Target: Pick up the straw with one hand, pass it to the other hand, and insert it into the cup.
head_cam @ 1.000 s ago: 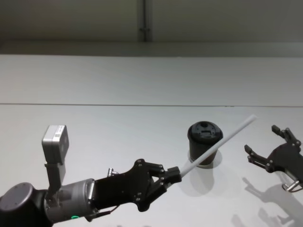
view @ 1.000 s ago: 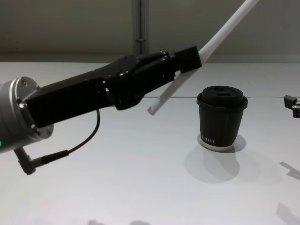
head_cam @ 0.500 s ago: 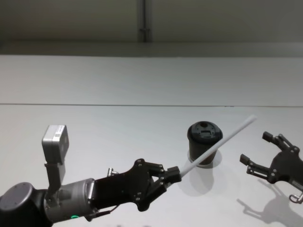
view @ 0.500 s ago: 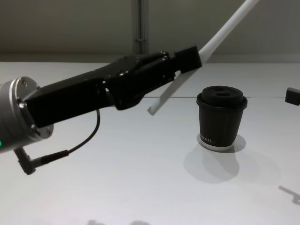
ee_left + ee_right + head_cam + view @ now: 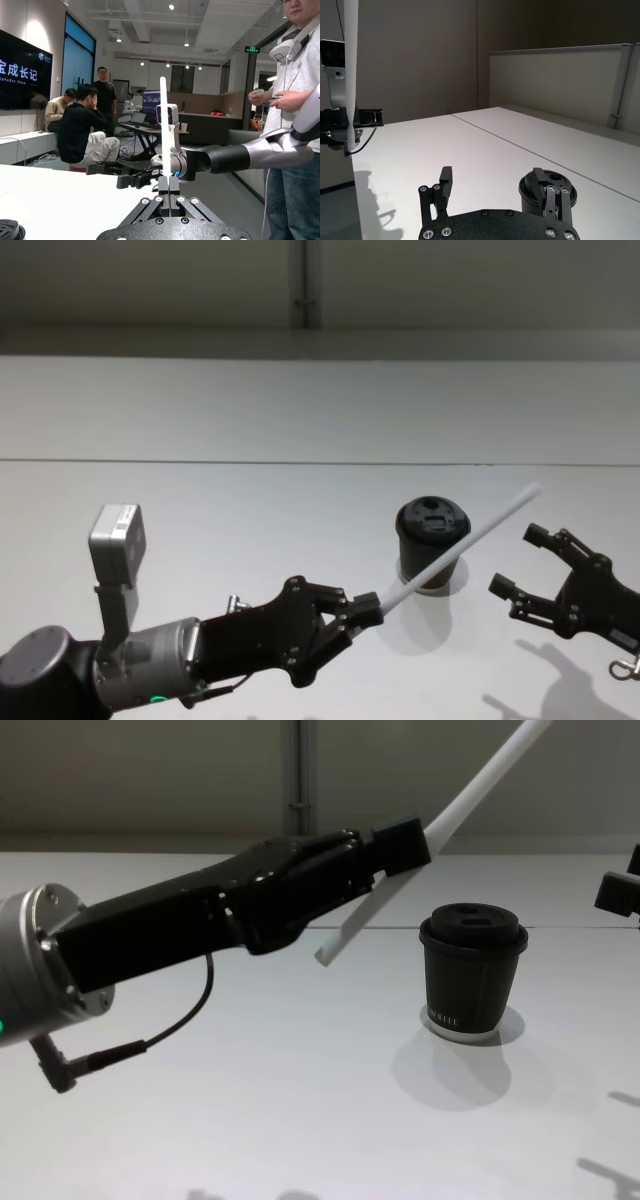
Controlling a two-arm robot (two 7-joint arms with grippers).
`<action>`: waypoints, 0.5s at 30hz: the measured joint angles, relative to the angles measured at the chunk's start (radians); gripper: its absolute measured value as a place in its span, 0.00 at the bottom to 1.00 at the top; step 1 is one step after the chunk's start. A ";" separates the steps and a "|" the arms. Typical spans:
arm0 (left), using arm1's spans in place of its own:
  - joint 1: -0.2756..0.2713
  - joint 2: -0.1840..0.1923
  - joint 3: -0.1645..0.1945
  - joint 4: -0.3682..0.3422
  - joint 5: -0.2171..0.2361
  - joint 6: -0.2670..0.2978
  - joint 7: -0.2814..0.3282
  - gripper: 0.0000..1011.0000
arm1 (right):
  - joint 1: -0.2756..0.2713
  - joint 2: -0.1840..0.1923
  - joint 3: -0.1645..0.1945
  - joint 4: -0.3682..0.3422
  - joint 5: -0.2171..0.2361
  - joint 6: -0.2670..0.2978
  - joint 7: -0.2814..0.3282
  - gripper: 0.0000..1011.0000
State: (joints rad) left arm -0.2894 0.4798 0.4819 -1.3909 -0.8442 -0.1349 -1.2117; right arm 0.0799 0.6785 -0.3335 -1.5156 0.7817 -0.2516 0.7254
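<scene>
Straw [image 5: 470, 537], clamped low in left end effector [image 5: 372, 608], looks light, stiff, slippery; open right end effector [image 5: 516, 560] should take mid-shaft.

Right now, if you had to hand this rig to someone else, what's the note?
Left gripper: shut on the straw near its lower end, holding it in the air, tilted up toward the robot's right.
Right gripper: open, right of the cup, close to the straw's upper part but not touching it.
Cup: upright on the table, lid on.
Done: straw picked up.
Left: pass the straw to the right gripper, then insert it into the cup.
</scene>
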 joint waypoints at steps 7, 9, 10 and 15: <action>0.000 0.000 0.000 0.000 0.000 0.000 0.000 0.00 | 0.009 -0.012 0.002 0.002 0.031 0.015 0.079 0.99; 0.000 0.000 0.000 0.000 0.000 0.000 0.000 0.00 | 0.012 -0.016 0.002 0.001 0.038 0.018 0.099 0.99; 0.000 0.000 0.000 0.000 0.000 0.000 0.000 0.00 | 0.013 -0.017 0.002 0.000 0.041 0.020 0.106 0.99; 0.000 0.000 0.000 0.000 0.000 0.000 0.000 0.00 | 0.020 -0.024 -0.002 -0.011 0.068 0.033 0.144 0.99</action>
State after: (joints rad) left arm -0.2895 0.4798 0.4820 -1.3910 -0.8441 -0.1349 -1.2117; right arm 0.0996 0.6550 -0.3351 -1.5266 0.8495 -0.2190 0.8696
